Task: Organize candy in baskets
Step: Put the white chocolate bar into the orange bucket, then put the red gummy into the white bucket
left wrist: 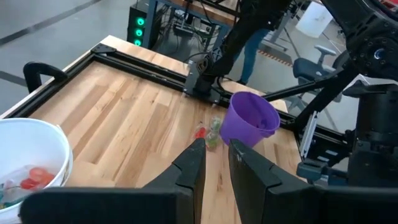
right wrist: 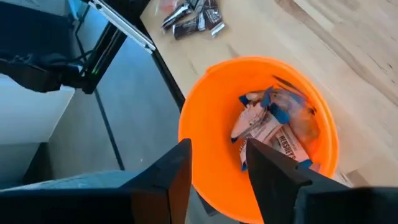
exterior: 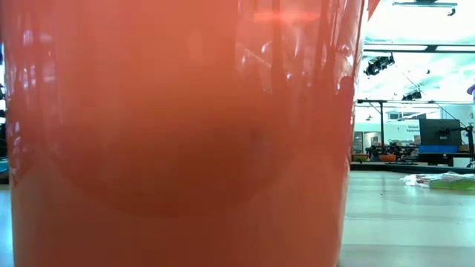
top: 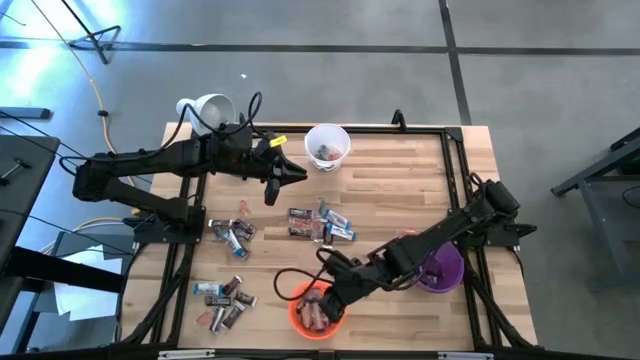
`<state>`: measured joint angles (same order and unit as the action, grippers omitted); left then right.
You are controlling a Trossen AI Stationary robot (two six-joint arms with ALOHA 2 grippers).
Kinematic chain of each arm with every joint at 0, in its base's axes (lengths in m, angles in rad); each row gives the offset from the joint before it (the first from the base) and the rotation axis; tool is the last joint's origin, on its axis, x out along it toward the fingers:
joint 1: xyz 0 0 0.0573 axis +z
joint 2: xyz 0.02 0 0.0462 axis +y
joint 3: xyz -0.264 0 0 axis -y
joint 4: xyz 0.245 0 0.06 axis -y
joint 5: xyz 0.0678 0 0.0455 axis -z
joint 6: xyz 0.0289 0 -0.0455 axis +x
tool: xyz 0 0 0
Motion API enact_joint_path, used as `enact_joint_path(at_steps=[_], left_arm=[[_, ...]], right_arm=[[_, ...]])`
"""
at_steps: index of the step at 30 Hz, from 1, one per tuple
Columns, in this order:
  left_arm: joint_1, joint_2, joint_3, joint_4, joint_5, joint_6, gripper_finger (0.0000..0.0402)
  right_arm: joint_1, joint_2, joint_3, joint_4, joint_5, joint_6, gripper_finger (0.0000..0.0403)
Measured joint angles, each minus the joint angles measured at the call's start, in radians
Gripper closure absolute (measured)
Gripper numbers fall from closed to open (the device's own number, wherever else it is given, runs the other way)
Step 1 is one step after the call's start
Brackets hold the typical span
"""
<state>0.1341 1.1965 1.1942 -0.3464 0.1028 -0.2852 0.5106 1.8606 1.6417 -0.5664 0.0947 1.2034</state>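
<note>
The right gripper [top: 322, 303] hangs just above the orange basket [top: 300, 322] at the near edge of the surface [top: 400, 190], a little left of centre. Its fingers are spread with nothing between them, and in the right wrist view they stand over the basket's rim with wrapped candy [right wrist: 273, 130] piled inside. The left gripper [top: 290, 175] is held above bare wood at the far side, between the lamp [top: 205, 108] and the white basket [top: 327, 146]; its fingers are slightly parted and empty.

More candy lies loose: a cluster [top: 320, 224] at mid-surface, a group [top: 232, 232] to its left, and another [top: 224, 298] near the front left corner. The purple basket [top: 441, 270] sits at the right, and in the left wrist view it stands upright, with two small pieces [left wrist: 208, 132] beside it.

The main risk is the orange basket: it stands close to the near edge, so a fingertip catching the rim on the way out could tip it or push it off. The purple one could tip if the right arm brushes it.

The bars in the middle cluster lie flat, with their long axes mostly left to right, some angled. Those in the orange basket lie jumbled with no common direction.
</note>
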Motion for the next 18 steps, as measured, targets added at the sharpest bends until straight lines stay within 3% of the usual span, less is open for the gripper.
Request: enact_joint_path(at_steps=[6,11,18], left_arm=[[0.000,0.000,0.000,0.000,0.000,-0.008,0.0346],[-0.003,0.000,0.000,-0.001,0.000,-0.025,0.0346],[-0.030,0.000,0.000,-0.002,0.026,-0.024,0.0346]], right_arm=[[-0.029,-0.022,0.000,-0.087,-0.131,0.009,0.0252],[-0.049,-0.097,0.000,-0.154,-0.130,-0.048,0.0251],[-0.089,-0.205,0.001,-0.604,-0.122,-0.060,0.0251]])
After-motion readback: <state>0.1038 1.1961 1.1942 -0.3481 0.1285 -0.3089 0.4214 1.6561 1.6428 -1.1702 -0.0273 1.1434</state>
